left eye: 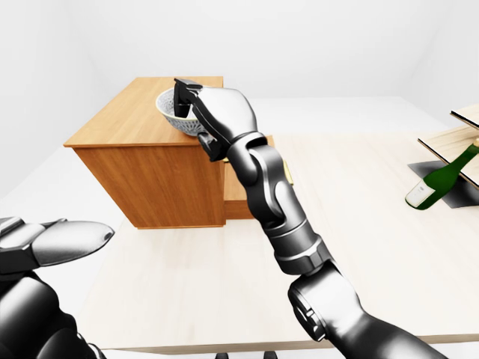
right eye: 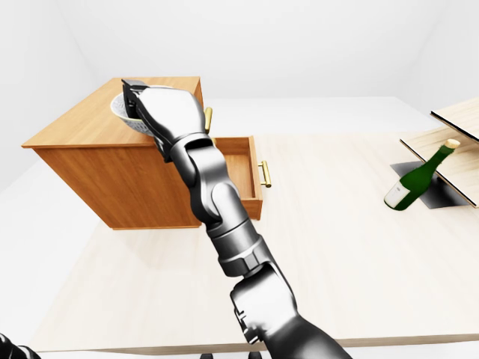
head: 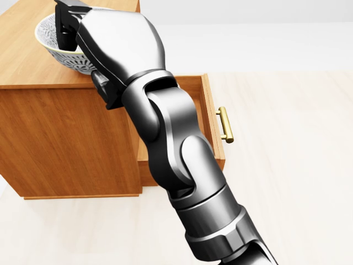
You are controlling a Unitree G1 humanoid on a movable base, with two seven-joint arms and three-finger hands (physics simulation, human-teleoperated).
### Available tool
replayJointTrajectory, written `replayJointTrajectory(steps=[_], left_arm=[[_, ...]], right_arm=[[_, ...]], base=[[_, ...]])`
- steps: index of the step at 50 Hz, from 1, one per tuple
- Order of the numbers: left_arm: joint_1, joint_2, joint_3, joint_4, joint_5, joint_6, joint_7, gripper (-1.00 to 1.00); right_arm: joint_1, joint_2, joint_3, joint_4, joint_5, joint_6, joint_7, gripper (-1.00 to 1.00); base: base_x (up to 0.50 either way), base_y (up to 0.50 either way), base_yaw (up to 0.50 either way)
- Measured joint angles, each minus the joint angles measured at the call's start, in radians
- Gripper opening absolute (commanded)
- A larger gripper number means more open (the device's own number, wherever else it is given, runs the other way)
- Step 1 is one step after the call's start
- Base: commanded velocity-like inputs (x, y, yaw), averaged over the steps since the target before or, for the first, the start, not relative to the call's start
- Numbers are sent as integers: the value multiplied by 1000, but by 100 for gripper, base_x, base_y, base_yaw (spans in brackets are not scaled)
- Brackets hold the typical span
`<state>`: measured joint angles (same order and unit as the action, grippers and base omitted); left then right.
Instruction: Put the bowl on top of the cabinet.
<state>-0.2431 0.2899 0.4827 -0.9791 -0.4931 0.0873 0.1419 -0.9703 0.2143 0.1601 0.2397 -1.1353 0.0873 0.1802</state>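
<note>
- The right robot hand [head: 113,41] was clamped on the rim of the bowl [head: 48,34]. Its dark fingers [head: 66,22] hooked over the rim into the patterned inside, and another finger pressed from under the bowl's outer wall.
- The right arm reached up from the bottom of the head view, bent at the elbow. The wrist was turned so that the hand's silver back faced the camera.
- The bowl sat upright at the hand's fingertips, over the cabinet [head: 60,138] top near its right edge. Whether it touched the wood could not be told.
- Below and right of the hand in the head view, a drawer [head: 212,118] stood pulled open, its brass handle [head: 225,125] pointing away from the arm.
- The cabinet stood on a pale tabletop [left eye: 224,284].
- Well to the right of the hand in the left-eye view, a green bottle [left eye: 440,178] lay tilted against wooden boards; its label was too small to read.
- The left robot hand [left eye: 63,241] hung low, well apart from the cabinet; its grip could not be told.
</note>
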Motion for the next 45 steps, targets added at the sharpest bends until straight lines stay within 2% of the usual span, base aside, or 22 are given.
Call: replayJointTrajectory(steps=[8, 9, 12, 14, 15, 20, 21, 22, 23, 34, 45], left_arm=[[-2, 3, 2, -3, -8, 0, 6, 100], [-2, 3, 2, -3, -9, 0, 6, 100], [-2, 4, 3, -4, -12, 0, 8, 100], [-2, 5, 3, -5, -13, 0, 9, 100], [-2, 5, 3, -5, -14, 0, 10, 100], [-2, 6, 3, -5, -16, 0, 12, 100], [-1, 6, 3, -5, -16, 0, 12, 100], [-1, 6, 3, -5, -16, 0, 12, 100], [-1, 6, 3, -5, -16, 0, 12, 100], [1, 7, -1, -2, -13, 0, 13, 100], [6, 0, -11, 0, 3, 0, 7, 100]], right_arm=[[-1, 4, 1, 11, -2, 0, -20, -100], [-1, 5, 1, 12, -2, 0, -22, -45], [0, 6, 1, 7, -3, 0, -32, -25], [0, 6, 1, 1, -3, 0, -36, -18], [0, 6, 1, -1, -4, 0, -37, 0], [-3, 6, 0, 7, 0, 0, -44, 28], [-7, 6, -1, 8, -1, 0, -46, 47], [-12, 5, -2, 10, -3, 0, -48, 95], [-19, 4, -3, 13, -6, 0, -52, 100], [-43, 2, -5, 29, -14, 0, -62, 100], [-26, 2, -7, -60, -6, 0, 36, 100]], base=[[0, 0, 0], [0, 0, 0], [0, 0, 0], [0, 0, 0], [0, 0, 0], [0, 0, 0], [0, 0, 0], [0, 0, 0], [0, 0, 0], [0, 0, 0], [0, 0, 0]])
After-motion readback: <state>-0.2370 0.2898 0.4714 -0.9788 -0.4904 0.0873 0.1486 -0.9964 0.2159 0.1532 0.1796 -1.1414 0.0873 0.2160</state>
